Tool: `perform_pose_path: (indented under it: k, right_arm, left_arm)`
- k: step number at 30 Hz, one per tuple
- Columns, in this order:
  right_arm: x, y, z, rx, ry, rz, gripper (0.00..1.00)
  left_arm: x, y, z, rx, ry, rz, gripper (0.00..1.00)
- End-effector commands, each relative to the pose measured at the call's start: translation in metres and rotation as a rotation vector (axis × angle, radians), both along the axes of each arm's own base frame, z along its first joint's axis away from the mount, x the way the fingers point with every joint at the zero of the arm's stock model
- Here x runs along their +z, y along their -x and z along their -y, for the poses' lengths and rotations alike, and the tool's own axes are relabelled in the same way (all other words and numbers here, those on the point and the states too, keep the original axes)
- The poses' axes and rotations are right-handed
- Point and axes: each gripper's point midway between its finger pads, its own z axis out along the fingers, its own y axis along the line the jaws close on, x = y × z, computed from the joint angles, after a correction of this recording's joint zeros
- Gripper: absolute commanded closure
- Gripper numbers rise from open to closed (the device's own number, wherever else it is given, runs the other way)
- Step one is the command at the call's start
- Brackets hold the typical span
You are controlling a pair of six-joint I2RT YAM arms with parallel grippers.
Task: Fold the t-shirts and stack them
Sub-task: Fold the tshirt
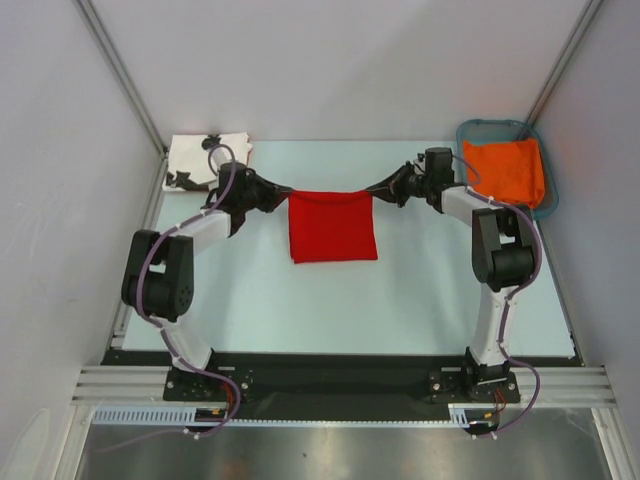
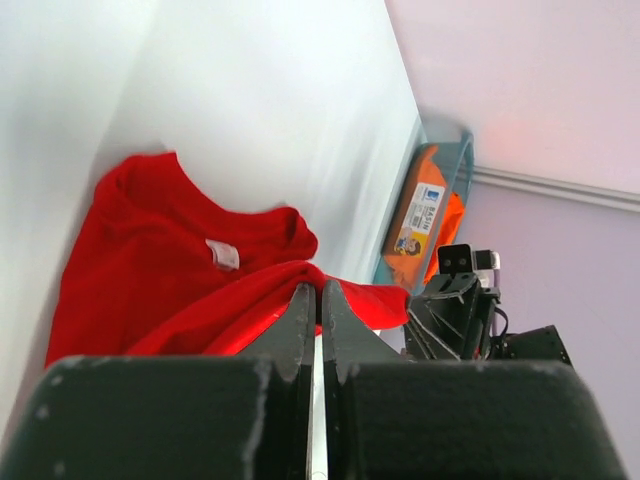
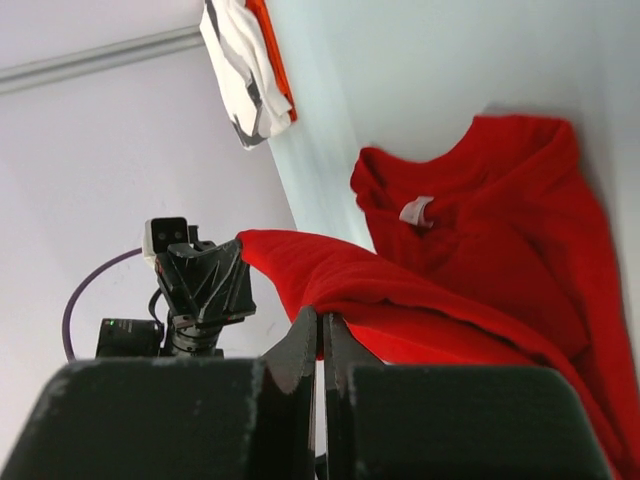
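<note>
Red t-shirt [image 1: 333,228]: far edge taut left-right, corners pinched by closed left gripper [image 1: 287,193], right gripper [image 1: 376,190].

white arms [image 1: 200,228], black joints [image 1: 160,278] and hands [image 1: 284,193], purple cables [image 3: 88,287].

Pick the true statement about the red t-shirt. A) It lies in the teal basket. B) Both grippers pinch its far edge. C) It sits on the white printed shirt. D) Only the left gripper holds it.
B: the left gripper and right gripper are each shut on a far corner of the red t-shirt, stretched between them.
</note>
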Motion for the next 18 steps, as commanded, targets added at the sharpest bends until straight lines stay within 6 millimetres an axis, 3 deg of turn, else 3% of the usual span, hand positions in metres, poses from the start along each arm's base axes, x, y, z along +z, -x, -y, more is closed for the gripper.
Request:
perform_pose_path:
  k: [1, 8, 12, 15, 16, 17, 18]
  right_arm:
    - [0.015, -0.016, -0.002, 0.034, -0.043, 0.059, 1.0]
    - [0.002, -0.04, -0.004, 0.039, -0.058, 0.042, 1.0]
    - [-0.004, -0.049, -0.006, 0.043, -0.063, 0.027, 1.0]
    - [-0.019, -0.054, -0.006, 0.041, -0.071, 0.001, 0.83]
    - [-0.027, -0.062, -0.006, 0.042, -0.068, 0.001, 0.72]
    - [-0.03, -0.066, -0.004, 0.05, -0.045, 0.026, 0.68]
    - [-0.032, -0.069, -0.003, 0.06, -0.039, 0.036, 0.65]
  left_arm:
    - [0.015, -0.02, 0.0, -0.023, 0.006, 0.068, 1.0]
    - [-0.003, -0.041, -0.004, -0.014, -0.007, 0.047, 1.0]
    - [-0.025, -0.048, -0.008, -0.005, -0.01, 0.006, 0.93]
    - [-0.026, -0.061, -0.01, -0.037, -0.052, 0.04, 0.82]
    - [-0.034, -0.067, -0.011, -0.053, -0.08, 0.046, 0.8]
    - [-0.019, -0.08, -0.013, -0.063, -0.108, 0.081, 0.72]
    - [-0.017, -0.085, -0.013, -0.113, -0.168, 0.12, 0.71]
